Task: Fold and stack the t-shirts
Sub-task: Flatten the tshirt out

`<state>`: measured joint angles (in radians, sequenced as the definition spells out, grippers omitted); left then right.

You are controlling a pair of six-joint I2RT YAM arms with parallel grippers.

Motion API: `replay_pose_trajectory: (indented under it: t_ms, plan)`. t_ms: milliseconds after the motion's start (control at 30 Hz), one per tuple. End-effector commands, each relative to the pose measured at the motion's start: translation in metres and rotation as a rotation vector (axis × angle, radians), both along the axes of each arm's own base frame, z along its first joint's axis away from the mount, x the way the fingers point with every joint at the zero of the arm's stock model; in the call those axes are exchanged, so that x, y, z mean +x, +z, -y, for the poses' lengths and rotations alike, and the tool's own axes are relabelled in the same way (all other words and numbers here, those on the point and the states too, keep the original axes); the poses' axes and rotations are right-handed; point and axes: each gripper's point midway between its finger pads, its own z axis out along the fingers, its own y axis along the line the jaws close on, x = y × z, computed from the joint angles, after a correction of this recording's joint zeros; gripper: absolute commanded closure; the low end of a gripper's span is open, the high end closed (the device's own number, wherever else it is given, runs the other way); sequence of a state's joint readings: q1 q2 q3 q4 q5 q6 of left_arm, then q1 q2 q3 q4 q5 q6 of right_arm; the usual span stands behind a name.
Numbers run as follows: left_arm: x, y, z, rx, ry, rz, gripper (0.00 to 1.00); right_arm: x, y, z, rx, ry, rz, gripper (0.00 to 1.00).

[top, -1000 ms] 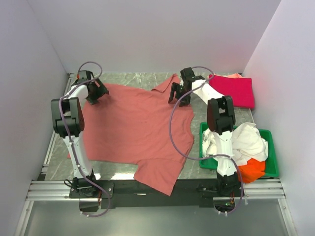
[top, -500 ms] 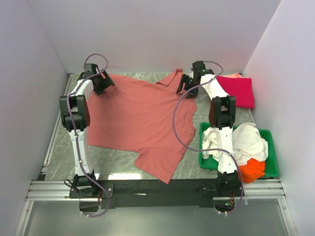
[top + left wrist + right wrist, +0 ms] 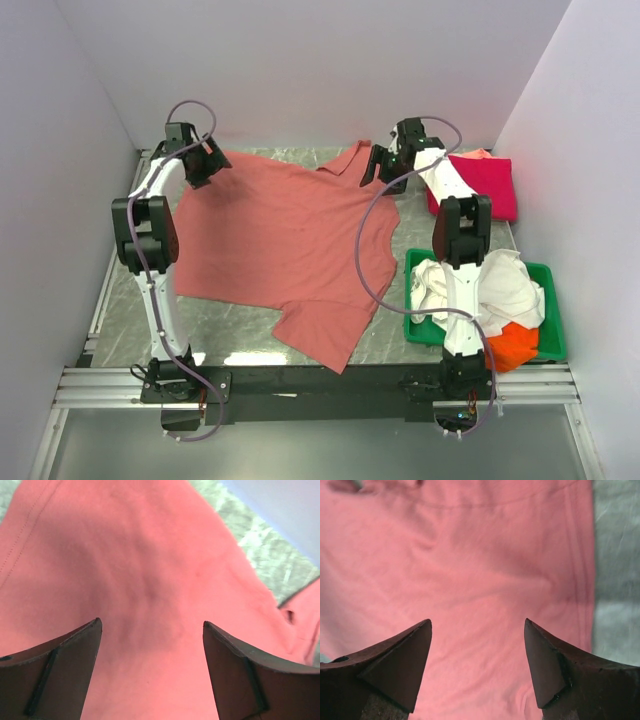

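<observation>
salmon-red shirt: large, dusty, plain; spread mostly flat over the middle of the table, with soft wrinkles. one sleeve reaches toward the far wall, the other lies at the near edge.
crimson-pink shirt: folded flat at the far right corner, apart from the salmon one.
white shirts: crumpled in a heap in the green tray, spilling over its rim.
orange shirt: bunched at the tray's near end, beside the white heap.
in the way: the right arm's lower links cross above the tray, hiding part of the heap.
left arm: stretched far forward along the left side.
left claw: over the shirt's far left corner; fingers spread wide, nothing between them, cloth just below.
right arm: reaches to the far edge, purple cable looping off it.
right claw: released above the salmon shirt's far right corner; fingers parted, gripping nothing.
</observation>
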<state>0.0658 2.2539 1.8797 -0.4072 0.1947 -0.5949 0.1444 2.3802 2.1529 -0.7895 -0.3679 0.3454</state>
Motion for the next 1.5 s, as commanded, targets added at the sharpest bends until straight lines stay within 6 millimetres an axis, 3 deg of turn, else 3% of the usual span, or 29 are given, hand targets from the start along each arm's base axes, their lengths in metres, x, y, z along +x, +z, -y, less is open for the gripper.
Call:
replay_pose_trajectory:
  t_ms: [0, 200, 367, 667, 933, 1200, 1333, 1467]
  plan:
    - [-0.009, 0.031, 0.003, 0.011, -0.018, 0.054, 0.13, -0.01, 0.043, -0.017, 0.005, 0.059, 0.096, 0.2]
    - [-0.03, 0.003, 0.004, 0.003, -0.009, -0.011, 0.13, -0.036, 0.02, -0.03, -0.033, 0.088, 0.028, 0.2]
    - [-0.041, -0.027, 0.003, 0.002, 0.003, -0.09, 0.14, -0.044, 0.005, -0.03, -0.024, 0.053, -0.019, 0.2]
    - [-0.049, -0.064, 0.002, -0.002, 0.021, -0.172, 0.14, -0.051, -0.034, -0.025, -0.036, 0.007, -0.134, 0.2]
    - [-0.036, -0.079, 0.007, -0.038, 0.02, -0.173, 0.14, -0.047, -0.061, -0.012, -0.054, -0.05, -0.22, 0.2]
    - [-0.013, -0.09, 0.015, -0.075, 0.006, -0.151, 0.14, -0.017, -0.061, 0.002, -0.065, -0.102, -0.222, 0.2]
    - [0.002, -0.087, 0.03, -0.116, -0.042, -0.116, 0.14, -0.007, -0.065, 0.011, -0.051, -0.128, -0.224, 0.2]
    - [0.019, -0.068, 0.042, -0.131, -0.075, -0.058, 0.14, 0.002, -0.056, 0.021, -0.038, -0.144, -0.197, 0.2]
